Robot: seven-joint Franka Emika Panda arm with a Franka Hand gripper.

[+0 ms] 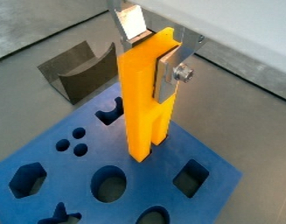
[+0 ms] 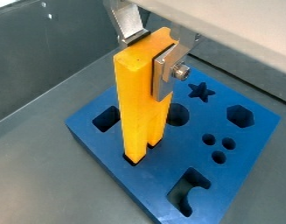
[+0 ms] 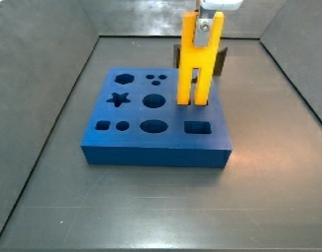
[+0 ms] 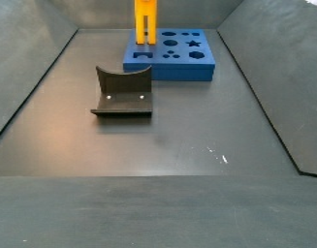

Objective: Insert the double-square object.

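The double-square object (image 1: 145,101) is a tall bright-yellow peg held upright, and it shows in the wrist views (image 2: 143,105) and both side views (image 3: 199,64) (image 4: 145,24). My gripper (image 1: 151,57) (image 2: 151,54) (image 3: 203,18) is shut on its upper end, one silver finger on each side. The peg's lower end is at the top face of the blue block (image 1: 151,179) (image 2: 256,140) (image 3: 157,148) (image 4: 200,68), near one long edge. I cannot tell whether it is touching. The hole beneath it is hidden by the peg.
The blue block has several other cut-outs: star, round, square and hexagon holes. A dark grey curved block (image 1: 80,74) (image 4: 122,94) stands on the grey floor beside the blue block. Grey sloping walls (image 3: 45,118) close the floor in.
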